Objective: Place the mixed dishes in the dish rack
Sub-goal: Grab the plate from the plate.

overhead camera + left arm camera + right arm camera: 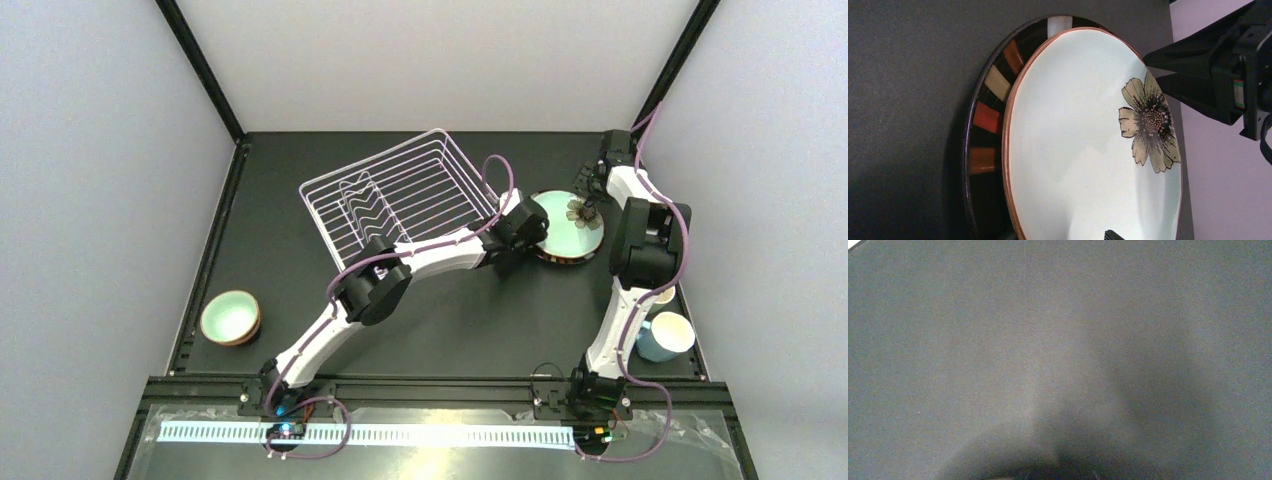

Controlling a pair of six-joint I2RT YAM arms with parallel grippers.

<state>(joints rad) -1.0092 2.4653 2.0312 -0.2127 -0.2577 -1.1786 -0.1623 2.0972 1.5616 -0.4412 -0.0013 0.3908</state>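
Observation:
The mint-green flowered plate (566, 232) with its thin brown rim lies on top of a separate dark plate, just right of the white wire dish rack (420, 190), which holds nothing. My left gripper (538, 227) is open at the plate's left rim. In the left wrist view the plate (1083, 150) fills the frame and one black fingertip (1114, 235) shows over its face. My right gripper (588, 194) is at the plate's far right edge by the flower. Its two dark fingers (1193, 100) stand apart, with nothing seen between them. The right wrist view shows only blurred dark mat.
A small mint bowl (230, 316) with a reddish outside sits near the table's left edge. A light blue mug (665, 337) stands at the right edge, and a paler mug (663, 296) is half hidden behind my right arm. Black frame posts rise at the back corners.

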